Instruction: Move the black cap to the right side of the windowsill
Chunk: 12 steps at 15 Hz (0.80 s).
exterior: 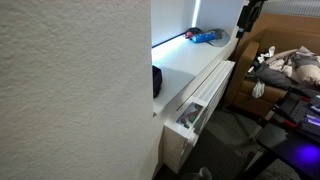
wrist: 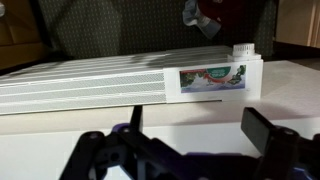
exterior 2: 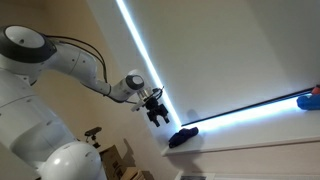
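Observation:
The black cap (exterior 2: 182,137) lies on the white windowsill (exterior 2: 260,148) near its end. In an exterior view the cap (exterior: 157,80) shows half hidden behind a wall, on the windowsill (exterior: 195,60). My gripper (exterior 2: 156,111) hangs well above the cap and off to one side, jaws open and empty. In the wrist view the open gripper (wrist: 200,122) is over the bare windowsill (wrist: 190,95); the cap does not show there.
A blue rounded item (exterior: 205,36) lies at the sill's far end, also seen in an exterior view (exterior 2: 311,100). The white slatted radiator unit (wrist: 100,78) runs below the sill's front. A textured wall (exterior: 70,90) blocks much of one view. A cluttered sofa (exterior: 290,65) stands beyond.

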Each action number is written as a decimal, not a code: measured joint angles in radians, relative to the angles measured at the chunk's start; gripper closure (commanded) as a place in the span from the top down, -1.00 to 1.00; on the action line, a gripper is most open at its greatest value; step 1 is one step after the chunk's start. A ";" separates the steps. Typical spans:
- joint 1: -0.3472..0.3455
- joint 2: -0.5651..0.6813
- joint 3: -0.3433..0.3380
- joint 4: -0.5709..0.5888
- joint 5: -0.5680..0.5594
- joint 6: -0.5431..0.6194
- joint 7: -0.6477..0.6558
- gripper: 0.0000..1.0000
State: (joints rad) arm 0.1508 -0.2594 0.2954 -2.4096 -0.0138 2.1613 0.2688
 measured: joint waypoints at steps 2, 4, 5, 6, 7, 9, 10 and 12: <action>0.000 0.000 0.000 0.000 0.000 0.000 0.000 1.00; 0.000 0.000 0.000 0.000 0.000 0.000 0.000 1.00; 0.000 0.000 0.000 0.000 0.000 0.000 0.000 1.00; 0.000 0.000 0.000 0.000 0.000 0.000 0.000 1.00; 0.000 0.000 0.000 0.000 0.000 0.000 0.000 1.00; 0.001 0.002 -0.002 0.005 -0.005 0.000 0.000 1.00; -0.001 0.012 -0.006 0.024 -0.022 0.005 0.004 1.00; -0.009 0.075 -0.009 0.119 -0.097 0.029 0.033 1.00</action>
State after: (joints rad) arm 0.1414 -0.1840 0.2859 -2.2910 -0.1111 2.1905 0.3022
